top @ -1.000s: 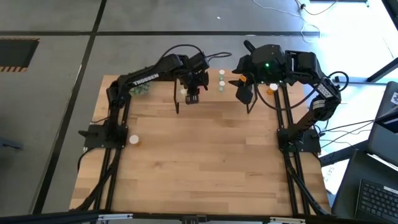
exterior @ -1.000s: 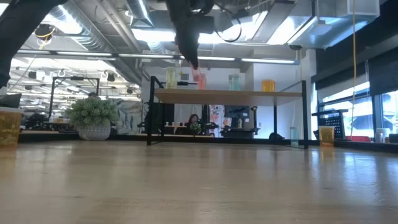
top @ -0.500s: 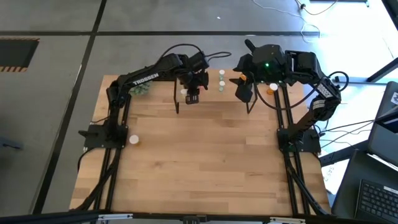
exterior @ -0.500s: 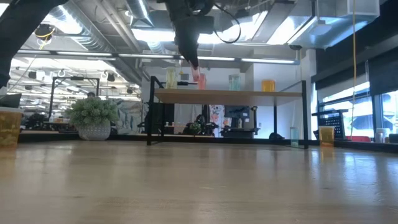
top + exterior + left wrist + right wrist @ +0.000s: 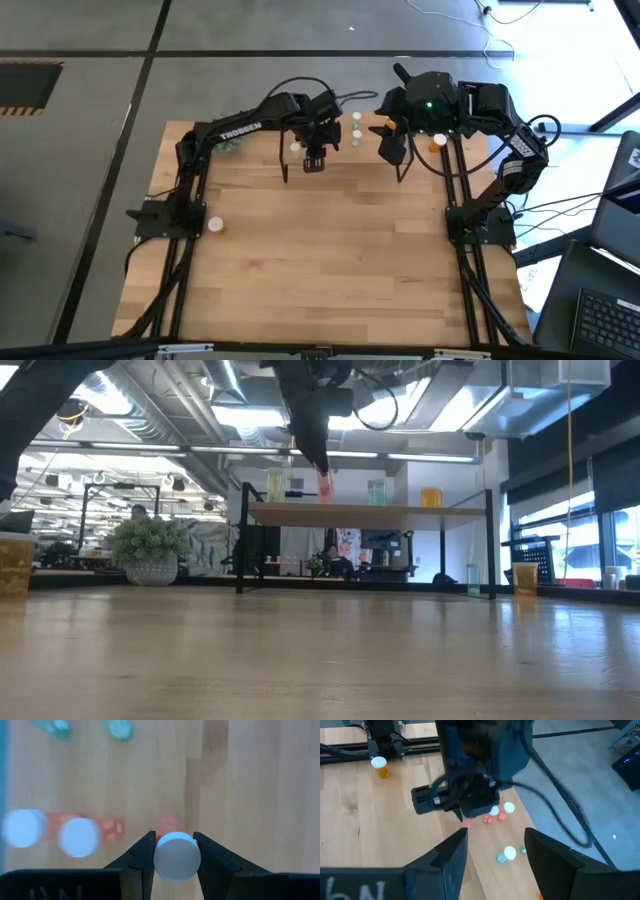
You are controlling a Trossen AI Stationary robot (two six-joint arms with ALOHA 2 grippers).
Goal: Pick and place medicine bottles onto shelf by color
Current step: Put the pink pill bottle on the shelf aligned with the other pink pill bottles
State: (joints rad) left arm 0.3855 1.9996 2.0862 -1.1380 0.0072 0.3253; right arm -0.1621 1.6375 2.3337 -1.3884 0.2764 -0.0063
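left wrist view shows left gripper [image 5: 172, 851] clamping pink bottle [image 5: 176, 856]; right gripper [image 5: 492, 851] parted.

A robotics lab in an open industrial hall: exposed silver ceiling ducts [image 5: 150, 422] at the low view's upper left, cluttered workbenches [image 5: 320, 565] far behind, and a black laptop keyboard [image 5: 607, 318] beside the pale butcher-block wooden table [image 5: 330, 260] at the high view's lower right.
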